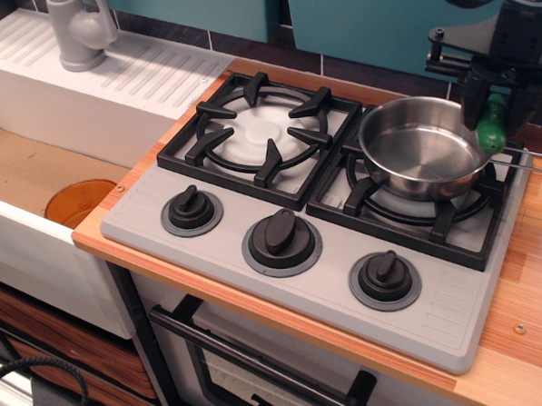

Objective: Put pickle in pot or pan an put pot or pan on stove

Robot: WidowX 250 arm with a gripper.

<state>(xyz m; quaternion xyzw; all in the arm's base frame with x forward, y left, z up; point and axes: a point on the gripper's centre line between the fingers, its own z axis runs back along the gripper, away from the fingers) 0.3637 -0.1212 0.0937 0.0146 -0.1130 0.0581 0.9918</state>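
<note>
One pan [423,148] sits empty on the stove's [315,255] right burner; the gripper [484,110] clenches the one pickle [492,126] above its rim.

One stove [163,229] carried two black burner grates [263,131] and three black knobs [282,234], with one steel pan [420,150], one green pickle [492,125], one gripper [485,96], one orange disc [78,200] and one grey faucet [78,31]
</note>
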